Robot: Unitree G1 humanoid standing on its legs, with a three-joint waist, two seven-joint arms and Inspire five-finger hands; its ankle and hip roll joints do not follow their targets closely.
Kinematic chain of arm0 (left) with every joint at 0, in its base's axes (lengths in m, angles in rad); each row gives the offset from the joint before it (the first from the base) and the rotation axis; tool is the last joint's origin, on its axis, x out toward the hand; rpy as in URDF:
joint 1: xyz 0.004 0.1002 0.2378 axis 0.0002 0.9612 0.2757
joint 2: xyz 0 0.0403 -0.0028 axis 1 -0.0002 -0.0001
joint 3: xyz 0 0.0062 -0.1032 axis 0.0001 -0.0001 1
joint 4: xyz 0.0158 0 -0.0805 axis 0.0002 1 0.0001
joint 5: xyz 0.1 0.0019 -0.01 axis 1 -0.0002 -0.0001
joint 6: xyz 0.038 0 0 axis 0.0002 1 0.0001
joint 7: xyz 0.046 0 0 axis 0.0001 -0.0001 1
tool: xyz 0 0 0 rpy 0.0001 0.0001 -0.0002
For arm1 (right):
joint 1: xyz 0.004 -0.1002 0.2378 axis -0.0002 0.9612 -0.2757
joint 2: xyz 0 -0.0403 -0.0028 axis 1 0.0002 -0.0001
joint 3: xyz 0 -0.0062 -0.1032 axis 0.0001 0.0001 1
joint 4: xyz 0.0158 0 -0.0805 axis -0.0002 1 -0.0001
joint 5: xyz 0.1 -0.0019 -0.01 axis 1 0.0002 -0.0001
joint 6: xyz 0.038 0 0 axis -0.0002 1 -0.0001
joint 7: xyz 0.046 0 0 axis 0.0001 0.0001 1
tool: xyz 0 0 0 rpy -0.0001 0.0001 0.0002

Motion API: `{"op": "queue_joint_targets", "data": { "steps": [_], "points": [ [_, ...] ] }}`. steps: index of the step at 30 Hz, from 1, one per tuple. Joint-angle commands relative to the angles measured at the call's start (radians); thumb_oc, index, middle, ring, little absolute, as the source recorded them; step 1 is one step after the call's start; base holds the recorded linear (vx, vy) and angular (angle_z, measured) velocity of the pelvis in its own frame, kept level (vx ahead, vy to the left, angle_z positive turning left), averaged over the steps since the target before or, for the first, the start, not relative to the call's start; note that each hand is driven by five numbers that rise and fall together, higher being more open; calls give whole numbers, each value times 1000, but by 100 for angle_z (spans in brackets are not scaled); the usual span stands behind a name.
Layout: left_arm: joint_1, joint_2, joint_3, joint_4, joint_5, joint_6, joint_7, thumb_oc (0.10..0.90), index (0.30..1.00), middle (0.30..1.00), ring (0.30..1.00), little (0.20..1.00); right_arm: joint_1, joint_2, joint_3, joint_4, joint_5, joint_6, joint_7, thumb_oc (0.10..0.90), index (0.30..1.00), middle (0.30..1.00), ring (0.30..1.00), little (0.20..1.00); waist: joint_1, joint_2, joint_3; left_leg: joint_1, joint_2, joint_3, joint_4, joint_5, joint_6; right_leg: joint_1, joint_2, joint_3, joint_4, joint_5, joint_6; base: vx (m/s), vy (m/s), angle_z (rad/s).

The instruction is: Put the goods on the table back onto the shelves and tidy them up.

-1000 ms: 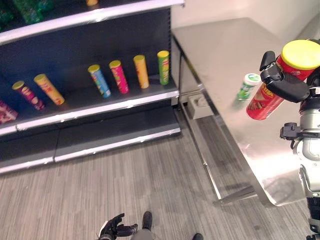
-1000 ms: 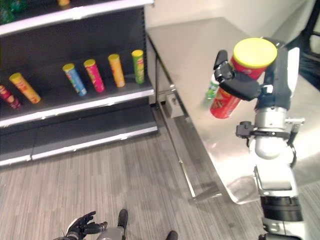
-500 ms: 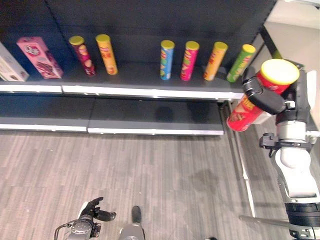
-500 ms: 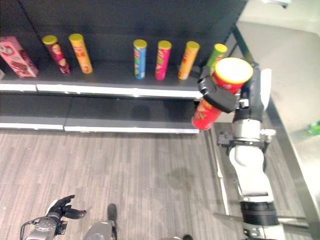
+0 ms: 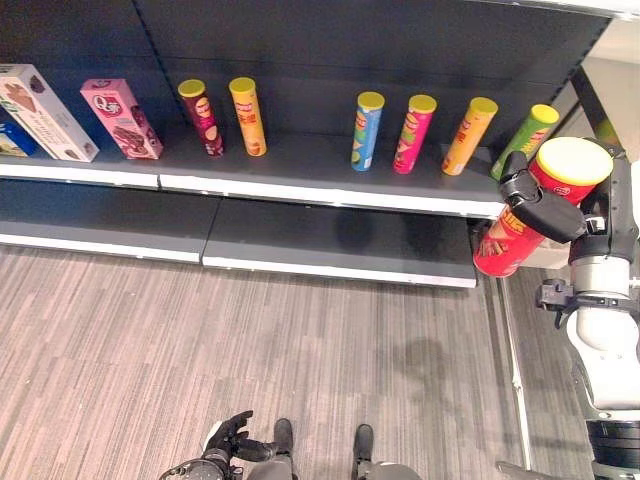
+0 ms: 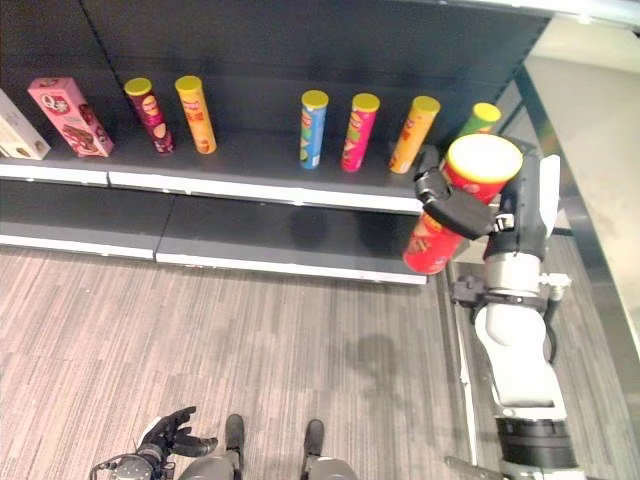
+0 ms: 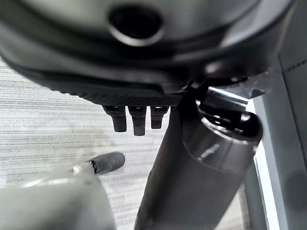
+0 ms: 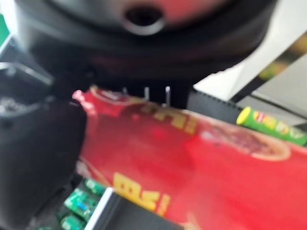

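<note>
The right hand (image 5: 545, 205), fingers wrapped round the red can (image 5: 525, 220), holds it tilted, lid up, just right of the shelf (image 5: 300, 180) and its green can (image 5: 525, 140).

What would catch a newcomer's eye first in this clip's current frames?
The red can with its yellow lid, held up on the right with the right hand and its fingers curled round it, beside the shelf's right end. Next comes the row of coloured cans standing along the dark shelf, with a pink box further left. The left hand hangs low over the wooden floor.
</note>
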Motion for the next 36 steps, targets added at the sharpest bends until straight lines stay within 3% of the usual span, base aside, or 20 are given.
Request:
{"op": "queue_joint_targets", "data": {
  "steps": [1,2,3,4,6,7,9,10,12,13,15,17,21,24,25,29,30,33,36],
  "points": [
    [-5,88,-2,-60,-47,-27,5,800,900,900,900,900,-127,-42,-50,-103,32,-104,9,400,300,300,300,300,28,-76,-23,-51,-76,32,279,-262,-5,-87,-41,-12,38,-6,37,13,-143,40],
    [-7,88,0,-71,-60,-26,9,800,900,900,900,900,-124,-43,-48,-108,39,-103,14,400,300,300,300,300,30,-77,-9,-96,-70,36,372,-277,-19,-76,-48,-24,38,-15,27,14,-94,56],
    [-8,81,10,-85,-89,-26,20,800,900,900,900,900,-115,-48,-47,-112,39,-100,19,400,300,300,300,300,36,-72,11,-188,-35,46,532,-233,-56,-47,-51,-56,26,-33,9,42,-56,63],
    [-3,79,13,-97,-103,-26,20,800,900,900,900,900,-106,-52,-53,-110,37,-94,21,400,300,300,300,300,35,-69,11,-206,-8,56,546,-213,-61,-33,-48,-68,19,-44,7,162,8,74],
    [16,76,15,-99,-101,-19,13,800,900,900,900,900,-102,-45,-48,-104,40,-85,25,400,300,300,300,300,45,-71,-3,-206,53,63,402,-202,-45,-12,-57,-79,7,-57,25,289,140,42],
    [23,78,12,-93,-85,-18,14,800,900,900,900,900,-98,-40,-45,-98,47,-88,23,400,300,300,300,300,54,-61,-13,-192,100,36,230,-102,-60,-7,-59,-78,7,-72,32,312,252,8],
    [24,79,10,-84,-85,-19,17,800,900,900,900,900,-99,-40,-37,-84,60,-89,21,400,300,300,300,300,68,-50,-17,-213,150,3,67,-24,-85,14,-64,-68,7,-112,41,303,251,4],
    [22,78,9,-78,-81,-19,20,800,900,900,900,900,-96,-42,-39,-79,60,-89,17,400,300,300,300,300,72,-42,-18,-214,160,-4,11,1,-100,27,-67,-62,7,-125,45,289,239,-12],
    [28,78,7,-74,-64,-18,16,800,900,900,900,900,-82,-52,-55,-80,58,-85,19,400,300,300,300,300,65,-17,-33,-227,177,14,-6,-7,-121,51,-80,-57,7,-138,60,280,285,-27],
    [29,78,4,-72,-59,-18,15,800,900,900,900,900,-78,-49,-64,-87,53,-85,17,400,300,300,300,300,64,-4,-41,-213,179,16,-6,19,-127,61,-84,-53,7,-137,66,284,331,-30],
    [27,77,2,-61,-42,-20,13,800,900,900,900,900,-70,-36,-75,-100,44,-78,20,400,300,300,300,300,61,3,-56,-193,153,25,6,32,-123,76,-123,-37,7,-130,82,324,382,-46],
    [19,96,4,-46,-32,-25,11,800,900,900,900,900,-73,-16,-77,-102,33,-68,23,400,300,300,300,300,66,-11,-66,-197,104,35,75,-11,-88,92,-191,-10,25,-114,102,340,417,-13],
    [-1,134,17,-51,-43,-21,24,800,900,900,900,900,-116,9,-54,-97,29,-69,15,400,300,300,300,300,68,-21,-51,-174,47,65,125,-81,-14,-12,-259,27,231,-78,99,138,289,-8],
    [-10,148,34,-48,-64,-21,38,800,900,900,900,900,-151,17,-30,-85,25,-61,10,400,300,300,300,300,65,-12,-26,-148,22,99,133,-112,20,-96,-305,14,380,-8,85,95,252,-21],
    [-10,152,39,-59,-71,-20,39,800,900,900,900,900,-145,22,-30,-86,19,-55,13,400,300,300,300,300,54,-8,-10,-125,8,100,129,-128,30,-148,-292,30,427,-1,77,153,186,-13],
    [-25,139,33,-50,-83,-27,35,800,900,900,900,900,-135,29,-40,-73,30,-56,10,400,300,300,300,300,29,-3,11,-94,-4,94,109,-145,19,-186,-252,11,282,-14,83,148,0,3],
    [-36,131,32,-44,-86,-29,35,800,900,900,900,900,-120,40,-46,-58,32,-60,7,400,300,300,300,300,9,-7,35,-82,-10,78,119,-166,13,-224,-229,42,191,16,103,170,-152,1],
    [-46,131,28,-49,-77,-30,34,800,900,900,900,900,-92,53,-40,-52,19,-58,6,400,300,300,300,300,-13,-24,41,-82,-17,41,153,-199,4,-236,-212,127,94,48,129,141,-167,35],
    [-36,112,30,-54,-86,-30,34,800,900,900,900,900,-79,73,-30,-66,5,-58,9,400,300,300,300,300,-12,-29,41,-96,-14,17,188,-200,0,-224,-205,121,111,61,114,92,-190,73]
  ]
}}
